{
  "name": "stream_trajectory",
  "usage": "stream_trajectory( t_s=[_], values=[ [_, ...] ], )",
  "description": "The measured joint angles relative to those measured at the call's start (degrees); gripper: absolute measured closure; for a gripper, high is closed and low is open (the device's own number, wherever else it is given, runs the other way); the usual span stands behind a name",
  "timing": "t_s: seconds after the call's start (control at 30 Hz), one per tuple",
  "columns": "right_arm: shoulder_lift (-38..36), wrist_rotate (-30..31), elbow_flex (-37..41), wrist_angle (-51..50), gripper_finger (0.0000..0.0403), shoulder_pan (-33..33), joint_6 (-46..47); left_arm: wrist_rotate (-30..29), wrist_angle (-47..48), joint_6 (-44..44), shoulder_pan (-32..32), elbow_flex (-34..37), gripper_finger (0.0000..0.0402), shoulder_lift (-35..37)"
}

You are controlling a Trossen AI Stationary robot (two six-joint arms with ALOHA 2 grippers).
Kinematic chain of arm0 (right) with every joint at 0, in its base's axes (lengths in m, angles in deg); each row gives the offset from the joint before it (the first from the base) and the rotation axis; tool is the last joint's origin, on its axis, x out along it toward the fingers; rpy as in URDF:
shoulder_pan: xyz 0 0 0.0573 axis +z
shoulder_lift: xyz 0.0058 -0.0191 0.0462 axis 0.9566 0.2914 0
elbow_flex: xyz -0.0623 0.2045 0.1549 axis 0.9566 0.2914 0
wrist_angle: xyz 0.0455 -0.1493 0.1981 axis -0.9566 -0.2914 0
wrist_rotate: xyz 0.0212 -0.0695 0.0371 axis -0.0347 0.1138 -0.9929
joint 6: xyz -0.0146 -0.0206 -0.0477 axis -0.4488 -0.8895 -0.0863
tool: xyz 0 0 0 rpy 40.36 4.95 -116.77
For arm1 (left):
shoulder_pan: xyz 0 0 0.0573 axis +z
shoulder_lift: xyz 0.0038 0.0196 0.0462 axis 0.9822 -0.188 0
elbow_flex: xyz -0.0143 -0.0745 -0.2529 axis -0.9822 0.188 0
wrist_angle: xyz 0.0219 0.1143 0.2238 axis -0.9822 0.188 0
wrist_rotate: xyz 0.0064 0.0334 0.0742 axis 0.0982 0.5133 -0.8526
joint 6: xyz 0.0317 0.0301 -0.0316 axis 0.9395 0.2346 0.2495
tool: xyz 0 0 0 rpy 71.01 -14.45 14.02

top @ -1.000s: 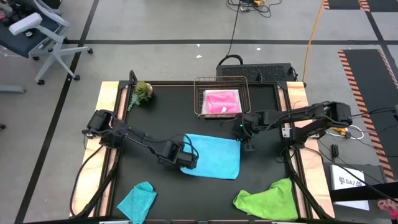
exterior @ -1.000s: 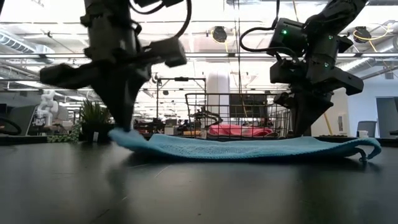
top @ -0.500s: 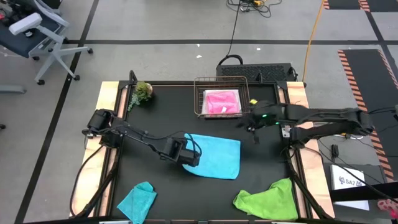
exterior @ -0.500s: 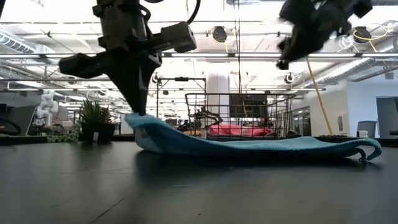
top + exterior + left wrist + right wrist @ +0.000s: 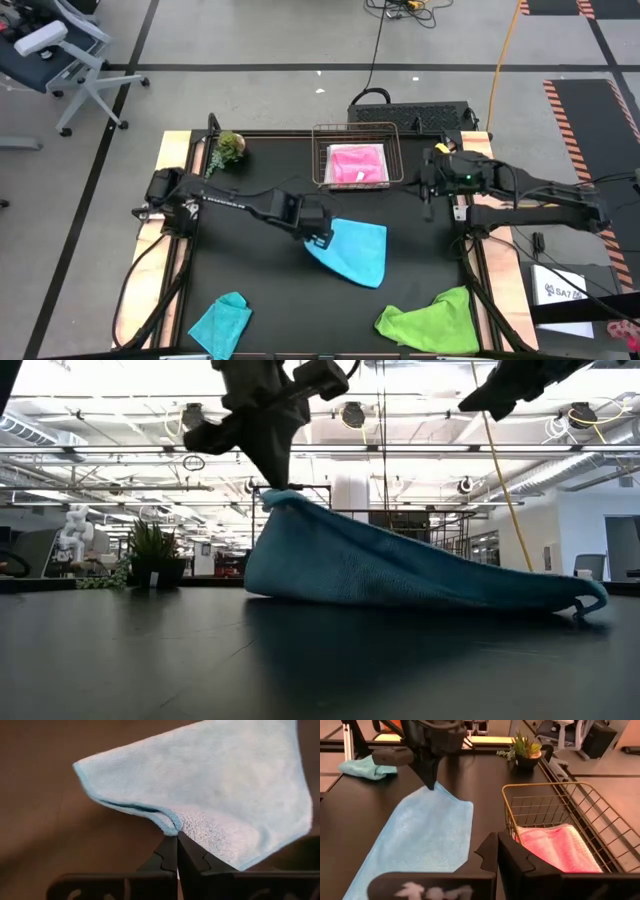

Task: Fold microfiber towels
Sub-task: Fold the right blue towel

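Observation:
My left gripper (image 5: 318, 236) is shut on the sky-blue towel (image 5: 356, 250) at mid-table and holds its left side up. The towel's right part (image 5: 560, 595) lies on the table. My right gripper (image 5: 497, 844) is shut on nothing and hovers high near the table's right edge, next to the wire basket (image 5: 322, 165). A folded pink towel (image 5: 358, 163) lies in that basket. A crumpled teal towel (image 5: 222, 322) lies at the near left and a lime green one (image 5: 432, 320) at the near right. My left gripper pinches the blue towel's hemmed left edge (image 5: 171, 824) between its two shut fingers, coming steeply from above. One layer or several, I cannot tell. The pinched edge (image 5: 281, 499) is lifted clear. From it the cloth slopes down, lightly drawn, to its right end on the table.
A small potted plant (image 5: 230, 147) stands at the far left corner. Bare black tabletop (image 5: 250, 280) lies between the blue towel and the teal one. Wooden rails (image 5: 170, 190) border the table's left and right sides.
My left gripper has risen and gone toward the table's right and far side, still shut. It has lifted the blue towel's left side over while the right end stayed down. My right gripper has risen from the towel's far right corner and drawn back toward the right edge.

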Motion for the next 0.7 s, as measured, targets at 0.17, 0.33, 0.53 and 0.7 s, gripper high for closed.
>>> stream_trajectory(
  t_s=[0.17,0.33,0.53,0.7],
  values=[
    [-1.09,0.04,0.00,0.02,0.0403,-0.93,0.00,3.38,-3.19,3.23,0.98,-0.03,0.0401,-0.02],
    [-0.97,0.07,0.00,0.02,0.0403,-2.17,-0.07,5.23,-5.75,4.20,0.90,-0.03,0.0402,-0.02],
    [-0.97,0.09,0.00,0.02,0.0403,-3.64,-0.52,11.10,-8.95,3.63,-0.07,-0.07,0.0402,-4.53],
    [-0.89,-0.07,0.02,-0.30,0.0403,-4.74,-0.54,10.65,-10.31,5.93,-0.62,-6.20,0.0402,-10.16]
  ],
)
